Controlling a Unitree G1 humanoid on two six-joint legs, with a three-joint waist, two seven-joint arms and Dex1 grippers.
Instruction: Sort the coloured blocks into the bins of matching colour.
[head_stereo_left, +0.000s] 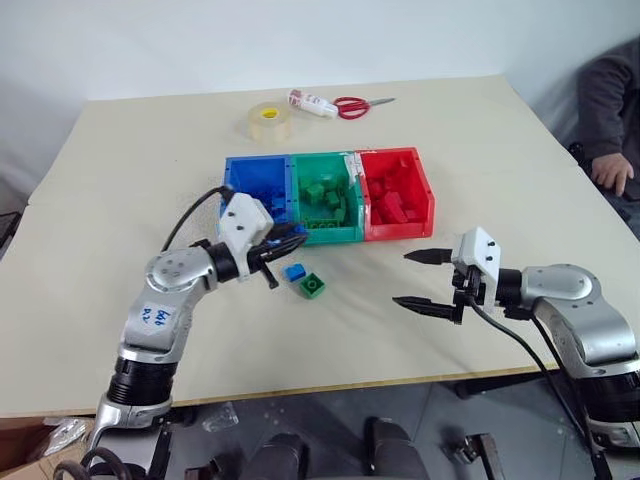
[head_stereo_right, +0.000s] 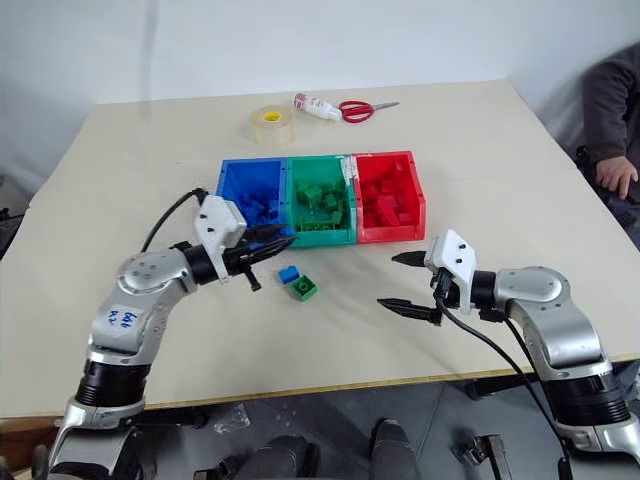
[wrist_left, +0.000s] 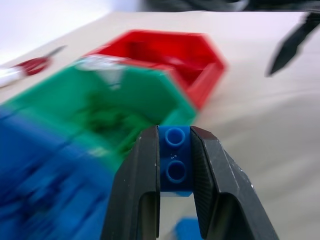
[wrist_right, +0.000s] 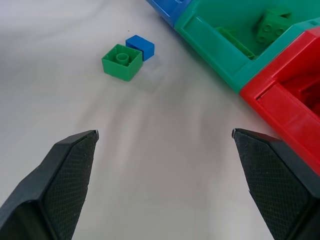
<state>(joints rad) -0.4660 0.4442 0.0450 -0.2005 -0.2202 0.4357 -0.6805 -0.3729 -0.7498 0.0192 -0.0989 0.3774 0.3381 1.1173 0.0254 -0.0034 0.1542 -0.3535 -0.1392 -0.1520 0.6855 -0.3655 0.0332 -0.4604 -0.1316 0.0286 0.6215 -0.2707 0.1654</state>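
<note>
Blurred bins, cropped edges, part-hidden pieces

In the left wrist view the blue bin (wrist_left: 35, 170) and green bin (wrist_left: 100, 105) are smeared, their contents unreadable; the fingers (wrist_left: 137, 190) cover both sides of the blue block (wrist_left: 175, 160), and a second blue piece (wrist_left: 186, 231) is cut by the frame edge. The person (head_stereo_left: 612, 120) is cropped at the edge. The label on the tube (head_stereo_left: 311, 102) beside the scissors is too small to read.

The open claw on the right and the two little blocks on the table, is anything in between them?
No, just bare table. The right wrist view shows nothing between the right claw and the green block and blue block.
</note>
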